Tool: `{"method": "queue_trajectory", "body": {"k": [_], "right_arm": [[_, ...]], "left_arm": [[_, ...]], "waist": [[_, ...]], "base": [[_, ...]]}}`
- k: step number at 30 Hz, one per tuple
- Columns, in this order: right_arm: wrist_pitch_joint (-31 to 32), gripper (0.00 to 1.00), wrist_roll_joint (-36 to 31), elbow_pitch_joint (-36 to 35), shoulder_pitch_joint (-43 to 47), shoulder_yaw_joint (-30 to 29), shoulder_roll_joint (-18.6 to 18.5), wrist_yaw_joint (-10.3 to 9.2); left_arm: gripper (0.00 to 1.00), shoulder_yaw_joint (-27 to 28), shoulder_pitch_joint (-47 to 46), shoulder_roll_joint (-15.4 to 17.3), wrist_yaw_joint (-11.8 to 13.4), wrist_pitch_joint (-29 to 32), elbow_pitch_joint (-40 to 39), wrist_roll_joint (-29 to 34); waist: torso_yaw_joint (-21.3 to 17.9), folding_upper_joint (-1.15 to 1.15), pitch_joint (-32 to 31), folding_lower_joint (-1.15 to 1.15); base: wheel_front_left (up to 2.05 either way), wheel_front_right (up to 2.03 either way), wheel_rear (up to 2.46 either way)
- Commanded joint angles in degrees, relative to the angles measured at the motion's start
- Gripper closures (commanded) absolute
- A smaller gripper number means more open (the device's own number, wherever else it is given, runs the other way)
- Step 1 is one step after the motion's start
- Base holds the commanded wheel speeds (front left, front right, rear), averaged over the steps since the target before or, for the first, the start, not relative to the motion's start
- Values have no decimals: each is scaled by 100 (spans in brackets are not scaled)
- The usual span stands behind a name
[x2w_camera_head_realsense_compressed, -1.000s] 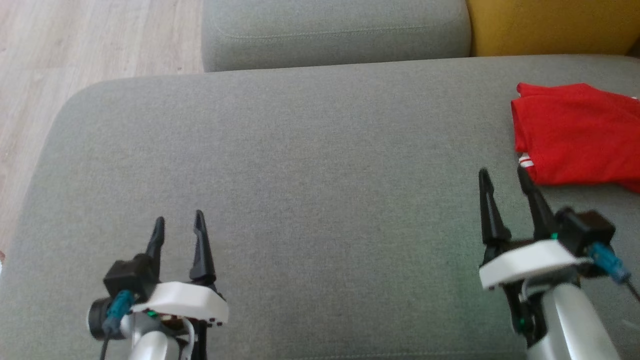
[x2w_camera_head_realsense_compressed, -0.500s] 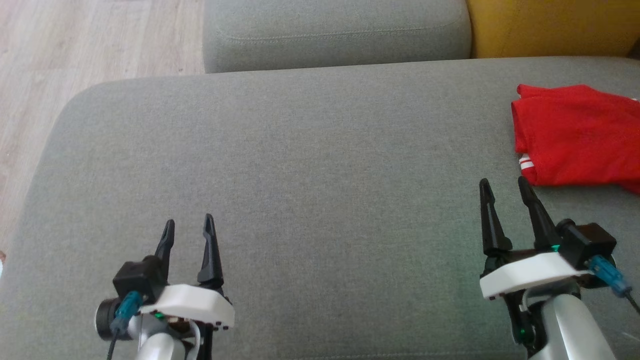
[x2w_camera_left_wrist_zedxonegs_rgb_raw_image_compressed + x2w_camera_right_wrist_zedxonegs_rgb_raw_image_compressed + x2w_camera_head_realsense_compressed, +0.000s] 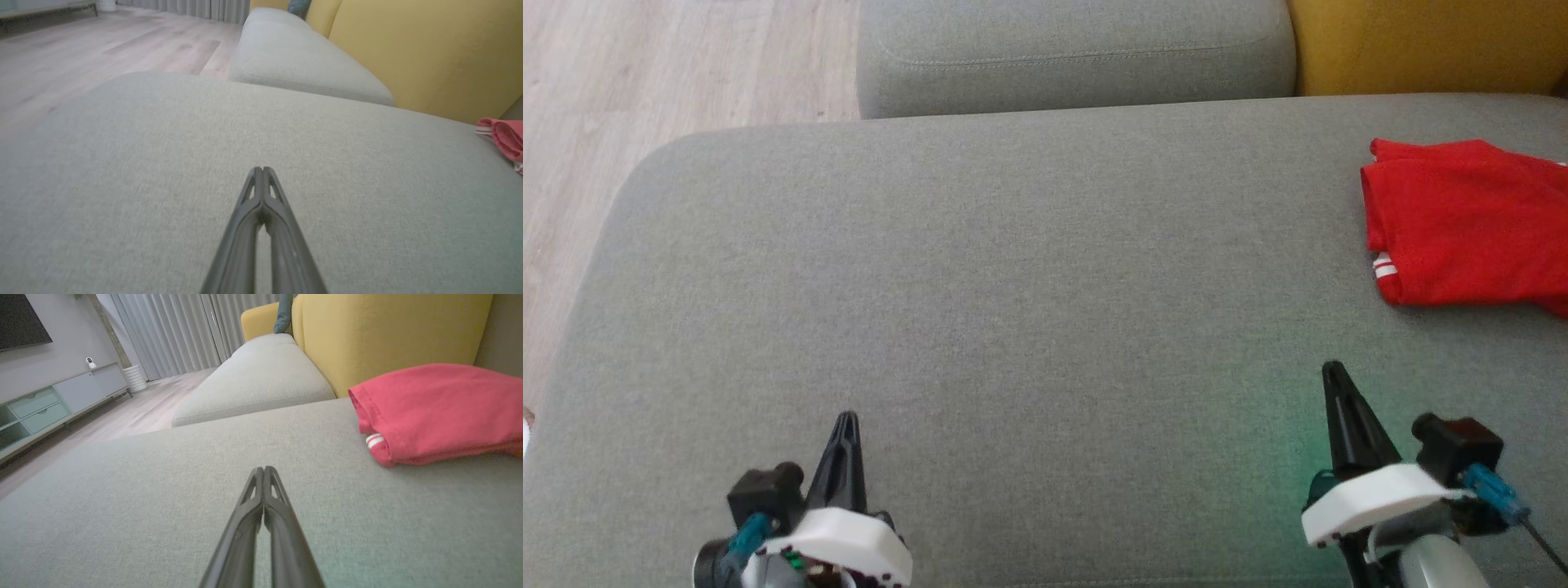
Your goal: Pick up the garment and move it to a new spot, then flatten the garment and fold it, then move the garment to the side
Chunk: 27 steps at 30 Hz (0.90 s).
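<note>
Head view: the folded red garment (image 3: pixel 1462 220) lies at the far right of the sofa seat (image 3: pixel 1013 269), near our right pincer (image 3: pixel 1334 376) and well apart from our left pincer (image 3: pixel 846 425). Both pincers are clenched on nothing.

Left wrist view: we judge this arm should stay clear.

Right wrist view: any retreat should avoid brushing the fold. We see white hem stripes (image 3: pixel 374 441) but no readable writing.

My cameras look out on a home living room: a wide grey sofa seat (image 3: pixel 1013 286), backed by mustard-yellow cushions (image 3: pixel 388 330), stands on a pale wood-plank floor (image 3: pixel 102 45). Floor-length grey curtains (image 3: pixel 175 330) hang at the far end. A low cabinet (image 3: pixel 61 400) with pale green drawers runs beneath a dark screen (image 3: pixel 20 318) on the wall, a small white camera (image 3: pixel 88 361) perched on top. A red garment (image 3: pixel 441 408) lies on the seat by the cushions.
</note>
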Motion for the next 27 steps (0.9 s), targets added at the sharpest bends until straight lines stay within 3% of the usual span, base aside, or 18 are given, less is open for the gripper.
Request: {"method": "queue_trajectory", "body": {"k": [1,27], "right_arm": [[32,100,190,-151,-147,-35,-9,1],[355,100,1801,-216,-191,-224,-12,9]], "left_arm": [[100,37,-129,4,-33,35,-149,-188],[100,375,-266,64,-331,400,-129,-1785]], "waist": [[1,0,-1,0],[9,0,-10,0]], "base": [[0,0,0],[0,0,0]]}}
